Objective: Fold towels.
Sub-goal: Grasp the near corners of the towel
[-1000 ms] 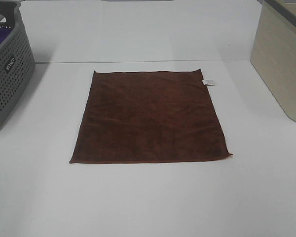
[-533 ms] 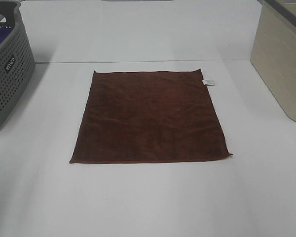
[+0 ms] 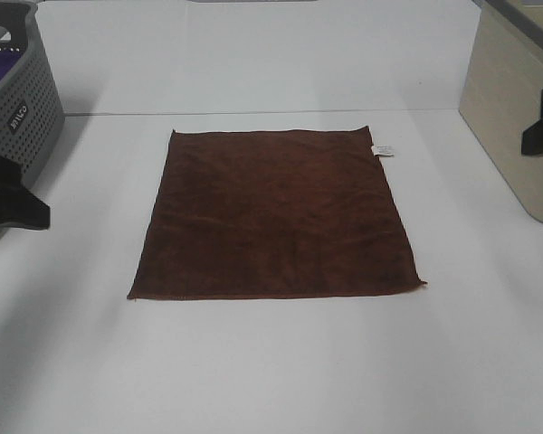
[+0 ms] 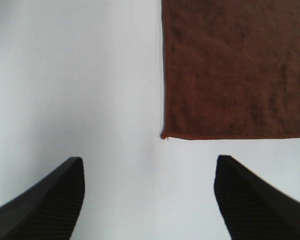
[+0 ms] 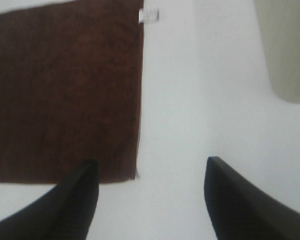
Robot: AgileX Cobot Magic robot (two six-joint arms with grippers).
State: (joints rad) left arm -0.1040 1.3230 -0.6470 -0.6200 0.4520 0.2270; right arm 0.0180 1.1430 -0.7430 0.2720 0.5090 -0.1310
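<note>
A dark brown plush towel lies spread flat and unfolded at the centre of a white table, its edges squared to the table front, its small white tag at the 1 o'clock corner. Laid out this way, all four corners sit exposed on bare tabletop, which appears meant to give each arm a clean corner to pinch for the first fold; no fold has yet been made.

The left gripper hangs off the cloth at 9 o'clock, jaws spread wide and empty. Its wrist camera frames the towel's near left corner ahead of the gap between its fingers. The right gripper, at about 2 o'clock in the overhead view, is likewise wide apart and holding nothing, and its camera shows the near right corner close beside one finger. Neither touches the fabric.

A grey perforated basket stands at 10 o'clock and a beige bin at 2 o'clock, both well apart from the towel.
</note>
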